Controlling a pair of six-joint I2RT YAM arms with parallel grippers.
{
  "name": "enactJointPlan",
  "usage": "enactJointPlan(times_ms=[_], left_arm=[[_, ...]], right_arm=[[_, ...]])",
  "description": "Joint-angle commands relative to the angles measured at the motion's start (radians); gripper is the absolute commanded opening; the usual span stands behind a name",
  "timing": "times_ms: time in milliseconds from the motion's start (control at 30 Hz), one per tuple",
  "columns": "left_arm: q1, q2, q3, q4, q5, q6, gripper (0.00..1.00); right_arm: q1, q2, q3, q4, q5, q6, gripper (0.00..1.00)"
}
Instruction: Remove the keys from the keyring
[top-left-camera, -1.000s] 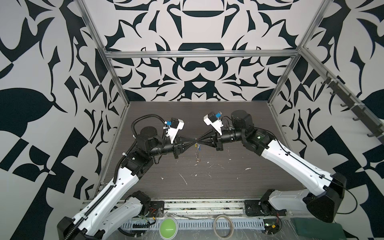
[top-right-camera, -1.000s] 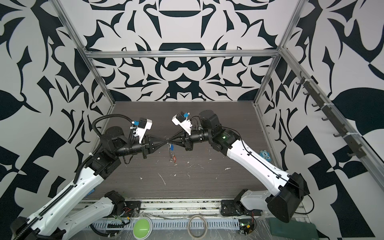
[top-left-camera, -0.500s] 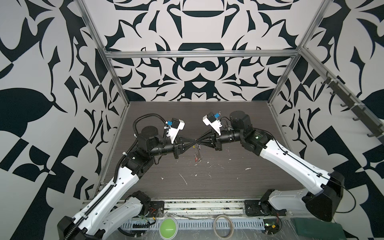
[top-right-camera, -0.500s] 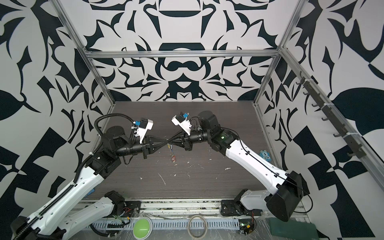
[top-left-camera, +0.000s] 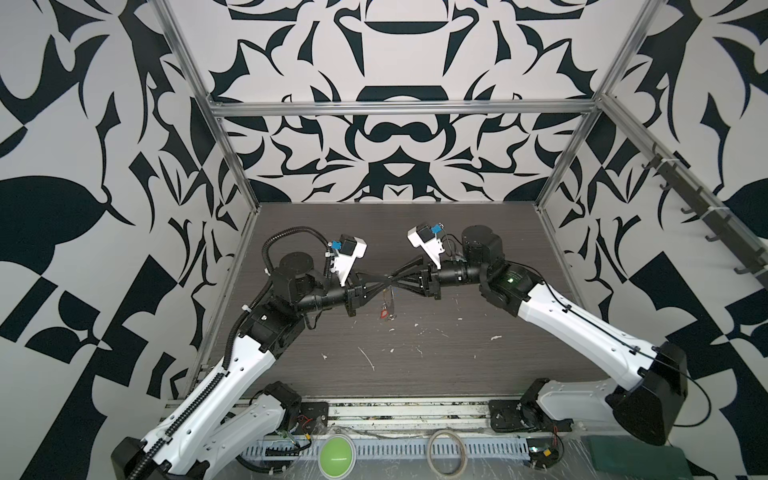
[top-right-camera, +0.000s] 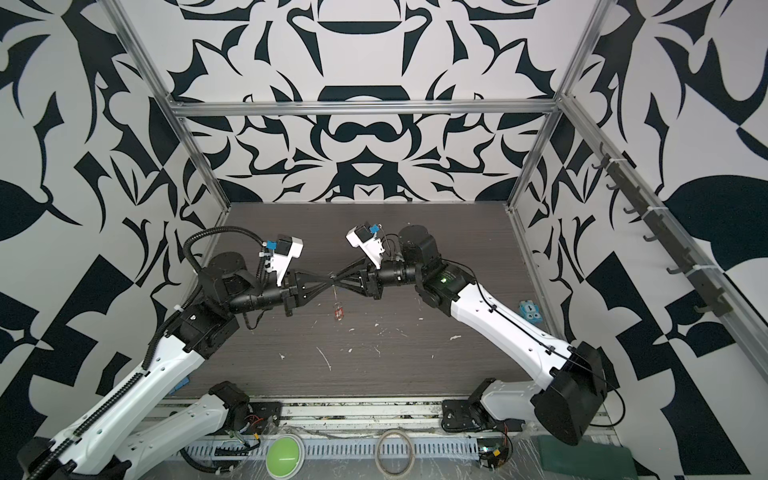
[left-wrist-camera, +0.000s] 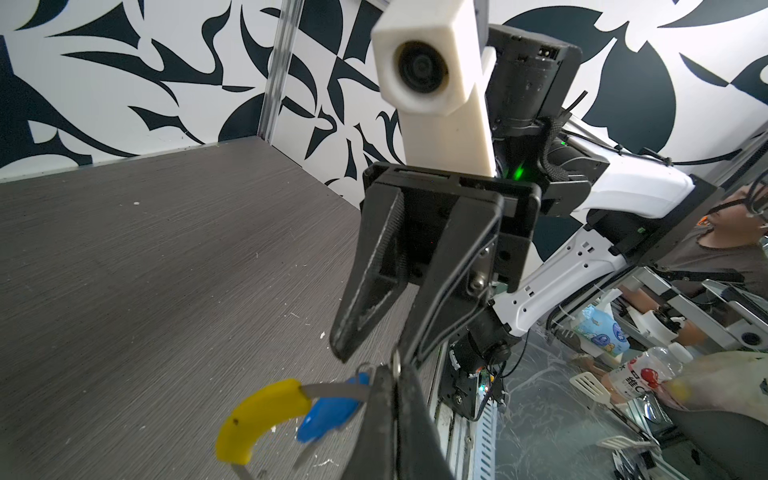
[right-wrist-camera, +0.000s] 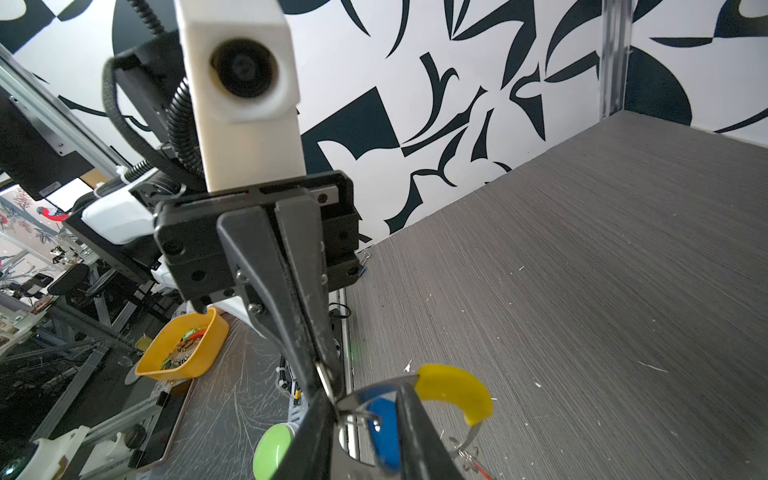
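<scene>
I see the keyring (left-wrist-camera: 262, 409) above mid-table (top-left-camera: 457, 374): left gripper (top-left-camera: 384, 286) at nine o'clock, right gripper (top-left-camera: 397, 283) three, keys (top-left-camera: 384, 312) six.

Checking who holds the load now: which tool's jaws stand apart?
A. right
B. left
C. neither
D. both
A: the left wrist view shows a clear gap between the fingers of the right tool, while the left tool is closed at its tips on a small silver ring.

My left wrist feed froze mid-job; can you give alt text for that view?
The left gripper, jaws shut, pinches the grey keyring near its yellow sleeve, a blue tag beside it. The right gripper points at it tip to tip, jaws parted, over the dark table.
</scene>
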Motion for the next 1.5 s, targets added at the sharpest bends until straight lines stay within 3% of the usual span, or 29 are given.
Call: enactJointPlan(times_ms=[0,1467], left_arm=[[-0.034,0.005,0.038,0.049,0.070,0.000,0.00],[-0.034,0.014,0.029,0.025,0.030,0.002,0.00]], right_arm=[[0.045,-0.006,0.004,0.117,0.000,0.020,0.30],[0.045,-0.081,-0.010,0.111,0.059,0.001,0.39]])
